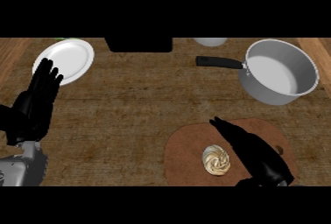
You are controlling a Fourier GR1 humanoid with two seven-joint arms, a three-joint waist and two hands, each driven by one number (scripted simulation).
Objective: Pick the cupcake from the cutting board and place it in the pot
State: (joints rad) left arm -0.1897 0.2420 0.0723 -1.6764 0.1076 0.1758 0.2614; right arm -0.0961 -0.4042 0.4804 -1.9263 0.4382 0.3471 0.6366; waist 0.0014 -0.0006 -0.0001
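A single view from the robot's head looks steeply down on the counter from fairly near. It takes in the plate upper left, pot upper right, board lower right.

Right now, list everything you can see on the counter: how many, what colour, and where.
cupcake: one, cream swirl, on the cutting board
cutting board: one, brown, near right
pot: one, grey with black handle, far right
plate: one, white, far left
dark object: one, black, far edge, middle, cut off
pale object: one, whitish, far edge, cut off
counter: one, brown wood
left hand: one, black, open, resting at left edge
right hand: one, black, open, over the board, right of the cupcake
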